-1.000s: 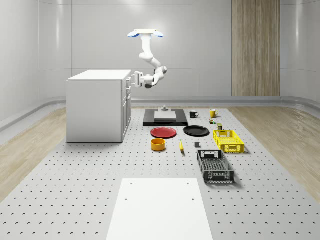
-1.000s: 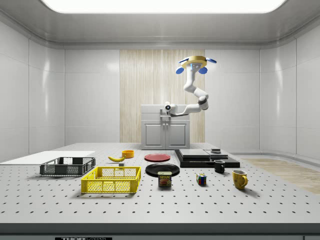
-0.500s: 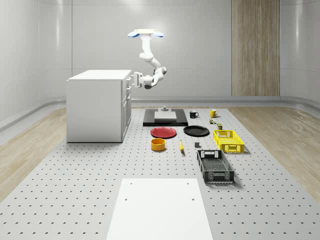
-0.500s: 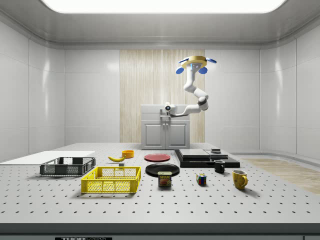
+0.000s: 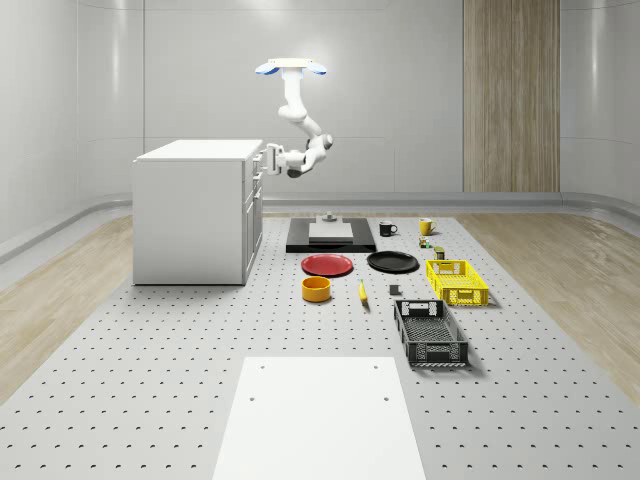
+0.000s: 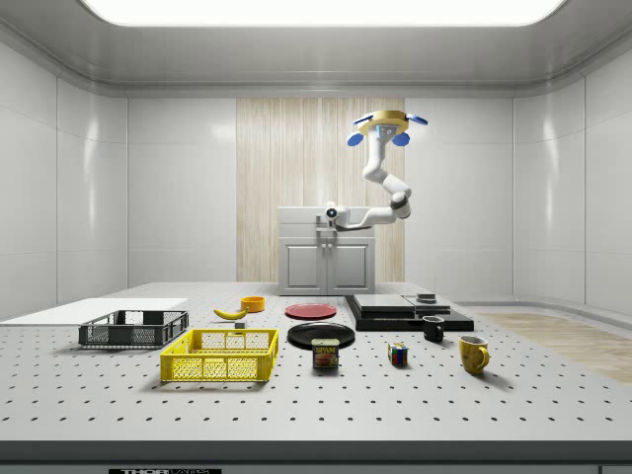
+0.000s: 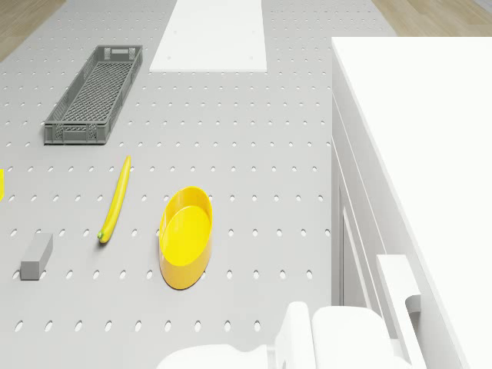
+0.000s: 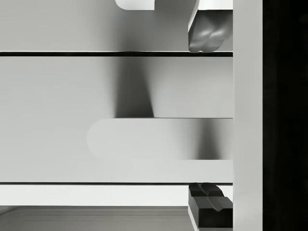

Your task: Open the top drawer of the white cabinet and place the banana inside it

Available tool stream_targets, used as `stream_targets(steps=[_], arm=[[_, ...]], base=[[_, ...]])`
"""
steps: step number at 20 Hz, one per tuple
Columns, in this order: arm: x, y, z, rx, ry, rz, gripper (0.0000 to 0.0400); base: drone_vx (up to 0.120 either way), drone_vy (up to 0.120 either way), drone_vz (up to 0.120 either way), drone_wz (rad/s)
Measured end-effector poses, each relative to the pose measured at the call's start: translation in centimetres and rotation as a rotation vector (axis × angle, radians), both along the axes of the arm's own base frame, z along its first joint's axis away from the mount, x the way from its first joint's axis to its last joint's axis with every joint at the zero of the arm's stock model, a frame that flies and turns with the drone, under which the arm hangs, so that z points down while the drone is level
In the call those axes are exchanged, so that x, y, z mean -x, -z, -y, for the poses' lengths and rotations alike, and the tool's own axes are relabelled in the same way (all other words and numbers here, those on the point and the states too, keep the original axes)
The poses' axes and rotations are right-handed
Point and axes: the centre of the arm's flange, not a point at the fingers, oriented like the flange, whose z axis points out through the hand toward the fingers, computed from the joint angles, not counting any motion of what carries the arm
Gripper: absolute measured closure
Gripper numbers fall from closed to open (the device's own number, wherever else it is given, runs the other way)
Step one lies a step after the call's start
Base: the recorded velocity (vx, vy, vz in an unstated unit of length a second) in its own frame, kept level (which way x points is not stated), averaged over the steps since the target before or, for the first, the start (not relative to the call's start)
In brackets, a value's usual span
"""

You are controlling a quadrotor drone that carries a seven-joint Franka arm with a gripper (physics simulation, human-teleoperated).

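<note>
The room is pale and bare: glossy white wall panels, one strip of wood panelling on the far wall, and a wood floor running round a big grey perforated table (image 5: 150, 380). The drone (image 5: 291, 68) hovers high over the table, just beside the white cabinet (image 5: 190, 215), its arm bent down and across so that the gripper (image 5: 267, 159) sits right at the cabinet's front, level with the top drawer (image 8: 115, 86). In the wrist view one finger (image 8: 208, 33) shows above the drawer's handle (image 8: 159, 138) and another below it, spread apart with the handle between them; the jaws are parted, not clamped on it. The drawer front lies flush with the cabinet.

The banana (image 5: 362, 292) lies flat on the table, well apart from the cabinet, just beside a yellow bowl (image 5: 316, 289) and near a small grey block (image 7: 36, 256). Beyond them sit a red plate (image 5: 327, 265) and a black plate (image 5: 392, 262), a yellow basket (image 5: 457, 283), a dark grey basket (image 5: 430, 333), a yellow mug (image 6: 473, 353), a black mug (image 6: 433, 329) and a tin (image 6: 325, 354). A white sheet (image 5: 315, 415) covers the table's near end.
</note>
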Motion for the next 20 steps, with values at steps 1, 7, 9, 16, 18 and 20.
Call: stream_targets(steps=[1,7,9,16,18,20], arm=[[-0.1,0.0,-0.1,0.0,0.0,0.0,0.0],[-0.5,0.1,-0.4,0.0,0.0,0.0,0.0023],[-0.5,0.1,-0.4,0.0,0.0,0.0,0.013],[-0.1,-1.2,-0.2,0.047,-0.001,-0.066,0.0111],[0.0,-1.4,0.0,0.062,0.001,-0.052,0.0108],[-0.2,-0.8,0.2,0.051,0.0,-0.04,0.015]], base=[[0.0,0.0,0.0,0.0],[0.0,0.0,0.0,0.0],[0.0,0.0,0.0,0.0],[0.0,0.0,0.0,0.0],[0.0,0.0,0.0,0.0],[0.0,0.0,0.0,0.0]])
